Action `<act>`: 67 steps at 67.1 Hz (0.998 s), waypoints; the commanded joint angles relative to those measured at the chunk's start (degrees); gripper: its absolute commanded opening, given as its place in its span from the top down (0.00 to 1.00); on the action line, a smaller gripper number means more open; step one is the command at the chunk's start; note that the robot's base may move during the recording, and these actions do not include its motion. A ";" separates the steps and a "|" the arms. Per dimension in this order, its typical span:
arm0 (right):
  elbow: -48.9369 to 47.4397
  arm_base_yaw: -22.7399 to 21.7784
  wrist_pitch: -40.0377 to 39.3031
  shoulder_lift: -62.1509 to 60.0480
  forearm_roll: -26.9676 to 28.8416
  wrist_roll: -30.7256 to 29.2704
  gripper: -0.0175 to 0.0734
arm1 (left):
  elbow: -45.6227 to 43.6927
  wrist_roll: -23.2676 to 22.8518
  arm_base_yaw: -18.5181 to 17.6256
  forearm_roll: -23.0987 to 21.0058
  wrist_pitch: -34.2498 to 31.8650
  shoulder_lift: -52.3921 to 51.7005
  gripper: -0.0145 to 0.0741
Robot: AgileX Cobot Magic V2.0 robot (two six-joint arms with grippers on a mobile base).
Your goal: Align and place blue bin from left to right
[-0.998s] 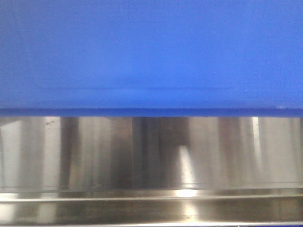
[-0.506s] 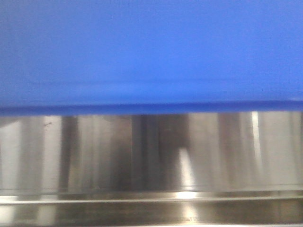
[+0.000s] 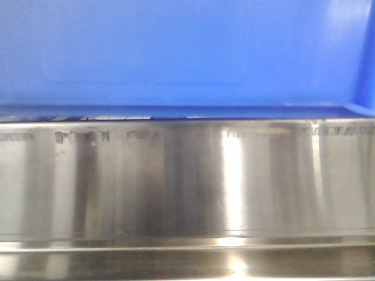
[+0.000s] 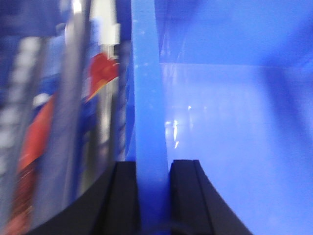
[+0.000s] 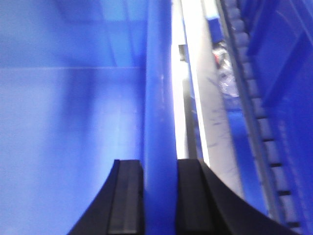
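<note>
The left gripper (image 4: 152, 169) is closed down on a side wall of the blue bin (image 4: 234, 122). One black finger sits outside the wall and the other inside, and both press against the plastic. The right gripper (image 5: 160, 169) has the same hold on the opposite wall, its fingers narrowed to the thickness of the panel with one on each face. The bin's smooth, bare inside lies between the two grips, to the right of the left gripper and to the left of the right one.

From the front, the bin's broad wall (image 3: 176, 52) fills the upper part of the view, with a raised corner rib (image 3: 363, 58) at the far right. Its bottom edge runs level above the steel counter (image 3: 176, 187). Pale slivers show under that edge, so the bin seems to hang just clear of the metal, though blur keeps this uncertain.

Past the left wall there are only smeared red, white and grey shapes, too blurred to name. Past the right wall a pale strip runs away from the camera, and beyond it stands a darker-blue bin (image 5: 274, 147) with a ribbed rim.

As I judge it, the two-handed grasp is done and the bin is mid-carry. Setting it down squarely in line with its neighbours and letting go of both walls are not yet done.
</note>
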 commanded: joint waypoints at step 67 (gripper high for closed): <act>-4.92 -3.84 -13.78 6.05 7.97 -6.32 0.89 | -1.06 2.22 0.64 -2.35 -11.83 4.28 0.96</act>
